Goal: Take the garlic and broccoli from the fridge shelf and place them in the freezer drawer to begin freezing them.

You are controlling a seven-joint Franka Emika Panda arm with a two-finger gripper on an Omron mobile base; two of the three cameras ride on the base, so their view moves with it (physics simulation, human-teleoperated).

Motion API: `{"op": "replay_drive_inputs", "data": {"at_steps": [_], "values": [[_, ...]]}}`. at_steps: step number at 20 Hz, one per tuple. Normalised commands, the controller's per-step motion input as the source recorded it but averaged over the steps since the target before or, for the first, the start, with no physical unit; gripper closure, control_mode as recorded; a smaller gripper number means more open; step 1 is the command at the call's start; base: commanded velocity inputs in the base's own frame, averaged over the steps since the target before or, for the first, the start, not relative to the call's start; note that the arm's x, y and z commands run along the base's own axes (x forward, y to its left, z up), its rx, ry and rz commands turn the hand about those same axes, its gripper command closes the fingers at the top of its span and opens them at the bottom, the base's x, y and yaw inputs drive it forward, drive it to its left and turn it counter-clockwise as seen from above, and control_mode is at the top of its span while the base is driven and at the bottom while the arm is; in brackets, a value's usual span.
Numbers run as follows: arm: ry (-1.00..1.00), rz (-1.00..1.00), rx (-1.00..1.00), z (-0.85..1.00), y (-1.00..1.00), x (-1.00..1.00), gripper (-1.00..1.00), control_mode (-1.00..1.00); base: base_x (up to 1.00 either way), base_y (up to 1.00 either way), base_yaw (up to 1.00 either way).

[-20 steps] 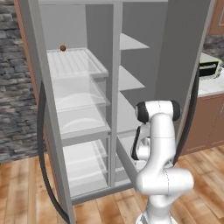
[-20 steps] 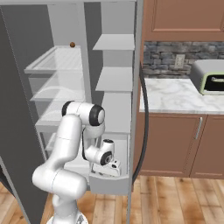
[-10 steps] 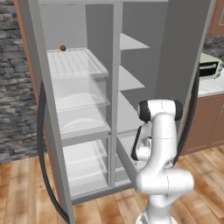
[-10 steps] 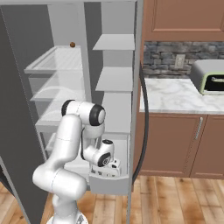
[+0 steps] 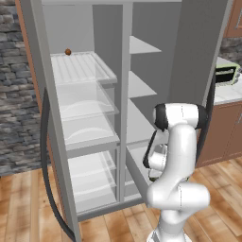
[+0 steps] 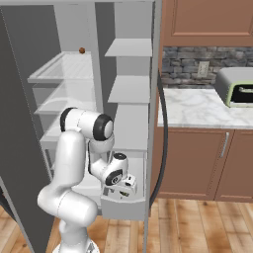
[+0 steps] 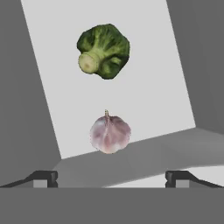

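Note:
The garlic and the broccoli both lie on the white floor of the freezer drawer, the broccoli farther from the hand. My gripper hovers over them, open, its fingertips set wide with nothing between them. From the right base camera, the gripper points down into the pulled-out freezer drawer at the bottom of the fridge. In the left base view the arm hides most of the drawer. The ribbed fridge shelf sits up high.
A small orange-brown ball rests at the back of the ribbed shelf. Clear curved-front bins sit below it. Plain grey shelves hang above the drawer. The open fridge door stands at left; a counter lies at right.
The hand has shifted only slightly above the drawer. The garlic and the broccoli stay as they were.

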Motion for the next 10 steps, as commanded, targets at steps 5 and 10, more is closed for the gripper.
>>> {"op": "replay_drive_inputs", "data": {"at_steps": [5,10], "values": [[0.0,-0.08,0.0,0.54,0.0,-0.04,-1.0,-1.0,0.0,0.0,0.0],[0.0,-0.07,0.0,0.54,0.0,-0.01,-1.0,-1.0,0.0,0.0,0.0]]}}
